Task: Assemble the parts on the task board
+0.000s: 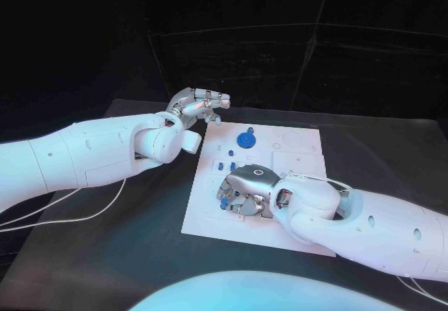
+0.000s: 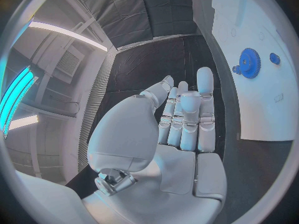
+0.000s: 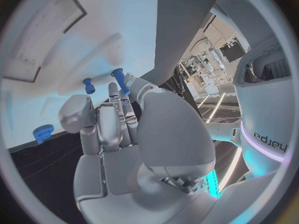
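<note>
"What were the right hand's fingers (image 3: pixel 118 109) doing?"

"They were curled down over the near part of the board (image 1: pixel 299 162). Their tips sat right by a blue peg (image 3: pixel 119 79). I could not tell if they were pinching it or only touching it."

"Which way did the peg lie?"

"It was just past the fingertips, in line with them. Its long side ran the same way the fingers pointed. A second peg (image 3: pixel 88 86) stood just beside it, and a small blue wheel (image 3: pixel 41 132) sat near the board's edge, off to the side of the hand."

"So the right hand (image 1: pixel 250 189) was the close one?"

"Yes, much closer. It was above the board. I think it only had to close a little on the peg."

"And the left hand (image 1: pixel 198 103)?"

"Its fingers (image 2: pixel 187 114) were partly bent and close side by side, holding nothing. It hung over the black table (image 1: pixel 112 246), off the board's far corner."

"Anything near it?"

"A big blue gear (image 1: pixel 246 140) sat on the far part of the board, a little way from that hand. A few more small blue bits (image 1: pixel 225 166) stood between the gear and the right hand."
</note>
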`<state>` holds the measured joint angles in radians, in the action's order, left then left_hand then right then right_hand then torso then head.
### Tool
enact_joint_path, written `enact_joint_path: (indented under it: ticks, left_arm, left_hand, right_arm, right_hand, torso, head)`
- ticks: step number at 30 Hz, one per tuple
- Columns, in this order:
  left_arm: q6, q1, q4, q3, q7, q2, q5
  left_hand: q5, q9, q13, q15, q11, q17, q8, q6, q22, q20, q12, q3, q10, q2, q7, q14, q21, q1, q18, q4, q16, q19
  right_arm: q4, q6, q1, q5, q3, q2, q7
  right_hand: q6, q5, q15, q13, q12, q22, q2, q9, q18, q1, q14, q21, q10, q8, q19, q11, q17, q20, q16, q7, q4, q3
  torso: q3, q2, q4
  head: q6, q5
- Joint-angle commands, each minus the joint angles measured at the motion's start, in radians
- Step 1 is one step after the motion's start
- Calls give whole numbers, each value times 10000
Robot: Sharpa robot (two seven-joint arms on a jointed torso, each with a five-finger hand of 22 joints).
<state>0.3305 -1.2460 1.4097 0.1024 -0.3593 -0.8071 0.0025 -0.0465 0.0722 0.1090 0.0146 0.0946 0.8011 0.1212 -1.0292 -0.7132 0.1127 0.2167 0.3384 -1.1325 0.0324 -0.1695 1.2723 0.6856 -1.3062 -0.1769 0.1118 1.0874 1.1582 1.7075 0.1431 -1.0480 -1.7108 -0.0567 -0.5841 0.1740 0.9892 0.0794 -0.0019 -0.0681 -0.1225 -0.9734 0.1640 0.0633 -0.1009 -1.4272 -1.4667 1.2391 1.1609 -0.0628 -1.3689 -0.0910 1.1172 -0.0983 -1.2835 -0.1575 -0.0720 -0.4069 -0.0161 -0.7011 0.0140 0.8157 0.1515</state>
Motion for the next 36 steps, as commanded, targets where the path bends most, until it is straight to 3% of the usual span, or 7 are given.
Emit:
enact_joint_path:
  ticks: [1, 11, 19, 28, 31, 34, 36]
  left_arm:
    - [-87, -14, 8, -9, -30, 0, 18]
    - [-88, -14, 0, -9, -23, -5, 18]
    - [-92, -14, -2, -9, -8, -26, 18]
    - [-98, -14, 6, -7, 5, -59, 18]
    - [-96, -14, 23, -7, 8, -72, 18]
    - [-92, -14, 59, -7, 12, -101, 18]
    - [-83, -15, 76, -7, 13, -121, 18]
  left_hand:
    - [-19, -11, 9, 0, 8, -8, -29, 40, 10, 34, 66, 18, 44, -50, 8, -87, -31, -63, -59, -22, -53, -28]
    - [-19, -11, 9, 0, 8, -8, -29, 40, 10, 34, 66, 18, 44, -50, 8, -87, -31, -63, -59, -22, -53, -28]
    - [-19, -12, 11, 1, 9, -14, -30, 46, 13, 34, 72, 17, 53, -47, 5, -90, -36, -69, -59, -20, -53, -26]
    - [-19, -12, 11, 1, 9, -14, -30, 46, 13, 34, 72, 17, 53, -47, 5, -90, -36, -69, -59, -20, -53, -26]
    - [-19, -12, 11, 1, 9, -14, -30, 46, 13, 34, 72, 17, 53, -47, 5, -90, -36, -69, -59, -20, -53, -26]
    - [-19, -12, 11, 1, 9, -14, -30, 46, 13, 34, 72, 17, 53, -47, 5, -90, -36, -69, -59, -20, -53, -26]
    - [-19, -12, 11, 1, 9, -14, -30, 46, 13, 34, 72, 17, 53, -47, 5, -90, -36, -69, -59, -20, -53, -26]
  right_arm:
    - [46, 124, -7, 112, 0, -7, -139]
    - [82, 346, -1, 176, -1, -71, -78]
    - [226, 1439, 6, 59, 1, -379, 125]
    - [1083, 2427, -95, 1027, 39, -1405, -379]
    - [1355, 2564, -397, 2571, 65, -2076, -334]
    - [1513, 2638, -694, 3974, 74, -2849, -58]
    - [1571, 2683, -798, 4469, 75, -3290, 146]
  right_hand:
    - [-105, 63, 11, -16, 24, -6, -89, 18, -85, 33, -236, -6, 25, 1, -26, 46, -22, -51, -11, 10, 28, 61]
    - [-113, 92, -4, -25, 6, -1, -111, 30, -87, -2, -240, -7, 89, -16, -30, 55, 12, -38, -36, 11, 50, 81]
    - [-1267, 154, 238, 30, 462, 1597, 34, 14, -357, 19, 272, -1070, -1653, 6, 752, -231, -1207, -191, 774, -214, 150, 736]
    - [-1423, 476, 302, -39, -100, 1799, -190, 68, -386, -137, 313, -1222, -1629, -85, 791, -336, -1389, -273, 818, -355, 164, 1272]
    - [-973, 535, 256, -187, -674, 1509, -395, 148, -341, 75, 181, -1033, -736, -290, 625, -249, -1128, -275, 607, -376, -78, 1344]
    - [-225, 677, -58, -562, -1540, 396, -366, 279, -165, 518, -179, -299, 576, -705, 82, 160, -200, -61, -61, 5, -434, 1631]
    - [10, 831, -207, -881, -2076, -262, -304, 315, -47, 768, -338, 128, 1187, -855, -209, 356, 443, 90, -480, 163, -612, 1882]
  torso:
    - [-1, -4, 0]
    - [-5, 0, -2]
    - [-4, 6, -11]
    - [4, 26, -26]
    - [23, 37, -20]
    - [57, 52, -22]
    - [37, 37, -52]
  head:
    - [4, -3]
    - [8, -8]
    - [-25, -24]
    - [-177, -165]
    - [-314, -453]
    - [-444, -766]
    - [-529, -988]
